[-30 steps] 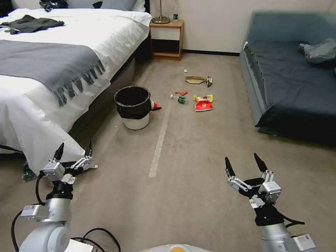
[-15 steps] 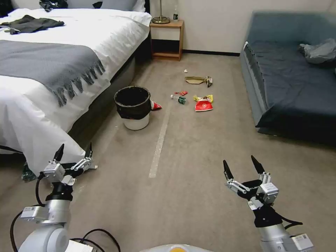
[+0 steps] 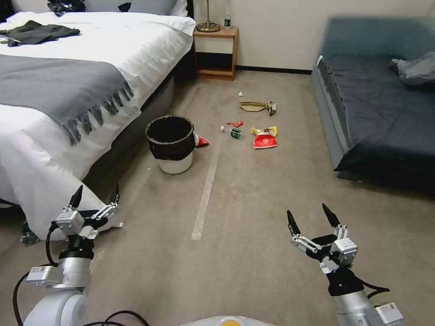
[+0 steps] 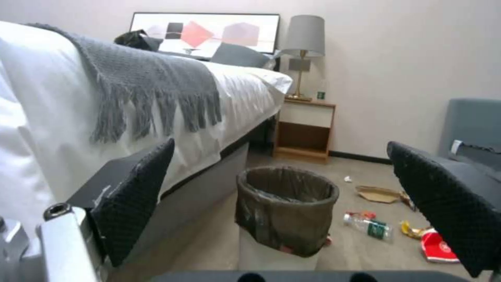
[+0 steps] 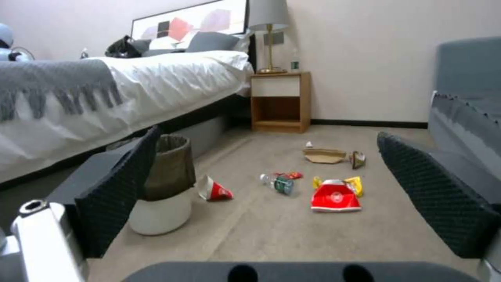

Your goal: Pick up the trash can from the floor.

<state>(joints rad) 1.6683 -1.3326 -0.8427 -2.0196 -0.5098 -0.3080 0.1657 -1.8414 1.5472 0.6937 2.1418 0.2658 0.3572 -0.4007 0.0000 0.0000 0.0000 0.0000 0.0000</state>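
The trash can (image 3: 171,145), a small white bin lined with a black bag folded over its rim, stands upright on the beige carpet floor (image 3: 253,190) beside the bed. The left wrist view shows the trash can (image 4: 284,211) straight ahead, and in the right wrist view the trash can (image 5: 166,184) stands partly behind a finger. My left gripper (image 3: 94,195) hovers open near the bed's corner, well short of the can. Off to the right, my right gripper (image 3: 311,216) is open and holds nothing.
The bed (image 3: 68,90) with a grey fringed throw lines the left side. A dark blue sofa (image 3: 380,104) lines the right. Litter lies beyond the can: a red wrapper (image 3: 264,140), a bottle (image 3: 231,131), flattened cardboard (image 3: 253,106). A wooden nightstand (image 3: 216,50) stands at the back wall.
The whole view has shifted a little, so the camera has moved nearer the can. My right gripper has sunk slightly in the picture; both grippers stay open.
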